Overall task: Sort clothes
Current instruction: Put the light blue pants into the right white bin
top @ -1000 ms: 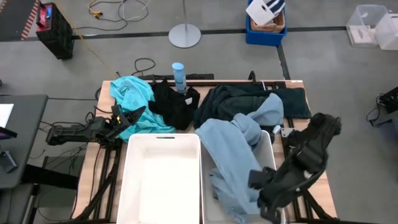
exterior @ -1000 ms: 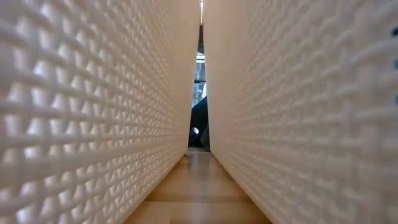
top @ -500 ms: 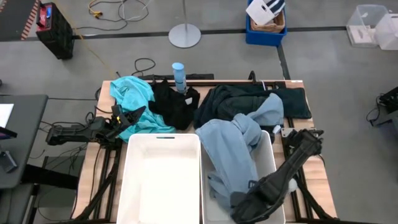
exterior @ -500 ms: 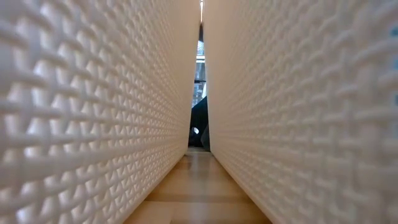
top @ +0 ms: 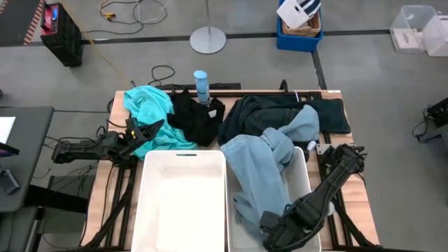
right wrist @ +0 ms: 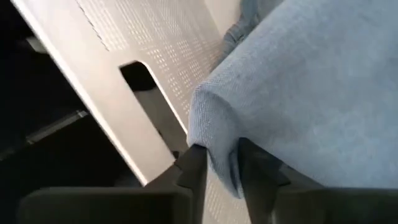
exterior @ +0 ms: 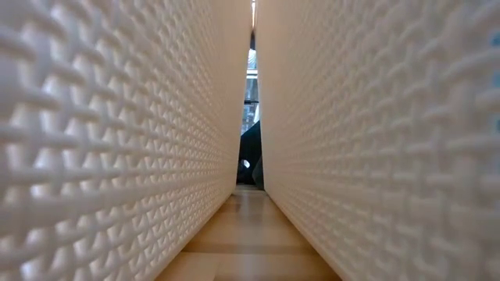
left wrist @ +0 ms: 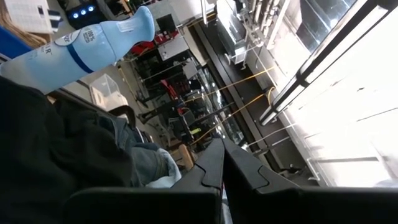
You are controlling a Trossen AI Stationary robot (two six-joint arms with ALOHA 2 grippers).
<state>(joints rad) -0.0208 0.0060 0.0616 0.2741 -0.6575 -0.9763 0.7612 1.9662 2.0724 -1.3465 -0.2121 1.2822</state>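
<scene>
Right gripper [right wrist: 217, 163] is down in the right-hand white bin [top: 305, 175], its fingers [right wrist: 194, 168] opening at a fold of the pale grey-blue garment [top: 262, 175]. That garment drapes over the bin's far rim, one end on the dark green clothes [top: 280, 112] behind. The left-hand white bin [top: 183, 203] sits alongside. Over on the left edge, the left gripper [top: 140, 133] waits beside the turquoise garment [top: 150, 112], fingers pressed together, nothing held. A black garment [top: 194, 119] lies by the slim blue bottle [top: 201, 85].

Low view blocked by bin walls [exterior: 117, 140]; right bin [top: 302, 175] interior mostly hidden under pale grey-blue garment [top: 262, 168].
</scene>
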